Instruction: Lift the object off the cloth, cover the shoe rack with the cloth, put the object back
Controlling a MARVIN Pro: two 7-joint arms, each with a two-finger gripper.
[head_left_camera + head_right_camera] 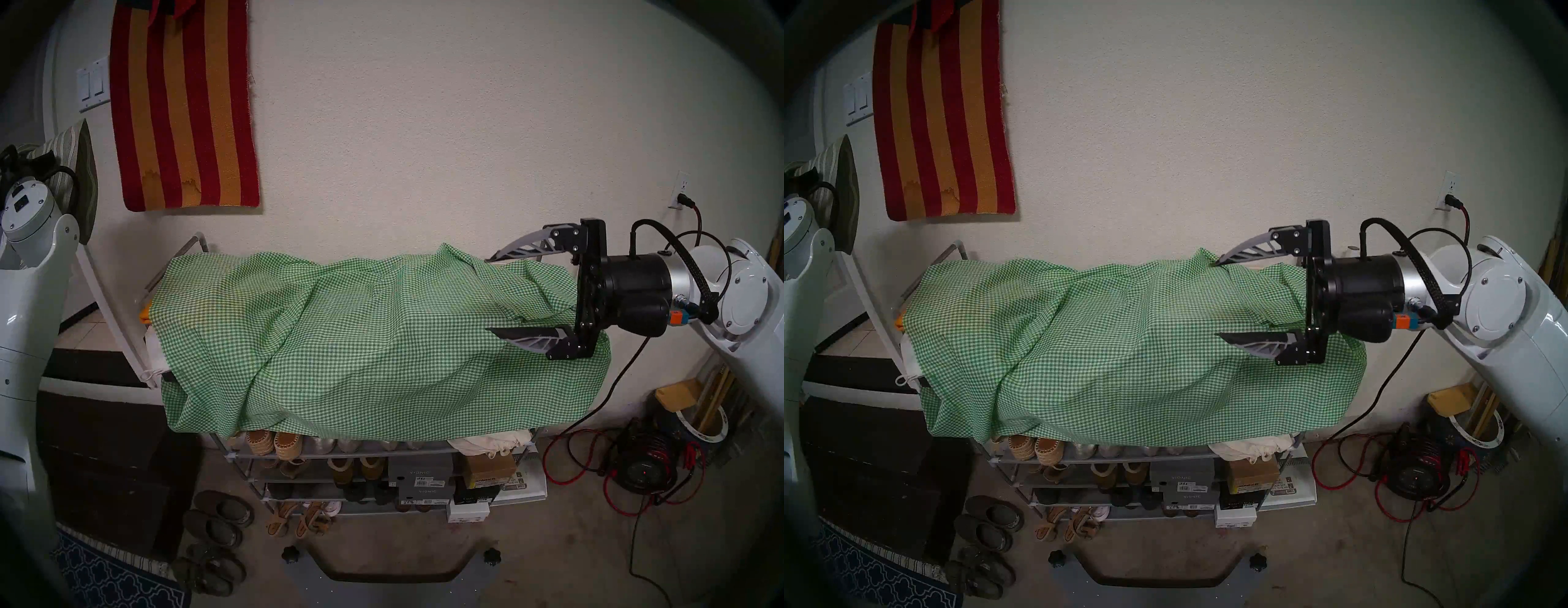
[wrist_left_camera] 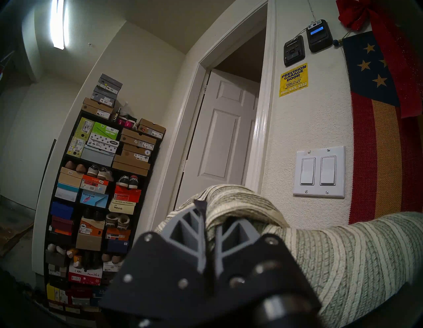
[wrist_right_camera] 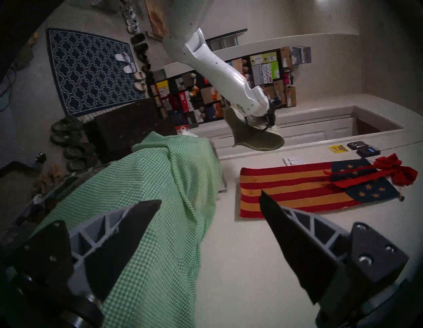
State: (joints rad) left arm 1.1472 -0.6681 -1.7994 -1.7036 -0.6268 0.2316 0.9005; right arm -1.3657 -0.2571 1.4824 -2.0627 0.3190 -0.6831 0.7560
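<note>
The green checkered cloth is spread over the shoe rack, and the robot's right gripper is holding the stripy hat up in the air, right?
Not quite. The left gripper holds the stripy hat, as the left wrist view shows. The right gripper is open and empty, over one end of the green checkered cloth. The cloth is spread over the shoe rack.

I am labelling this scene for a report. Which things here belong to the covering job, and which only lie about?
Belong to the job:
- green checked cloth, draped over the rack
- shoe rack
- woven sun hat, held aside by the shut left gripper
- right gripper, open over the cloth

Only lying about:
- striped wall rug
- slippers on the floor
- red cable reel
</note>
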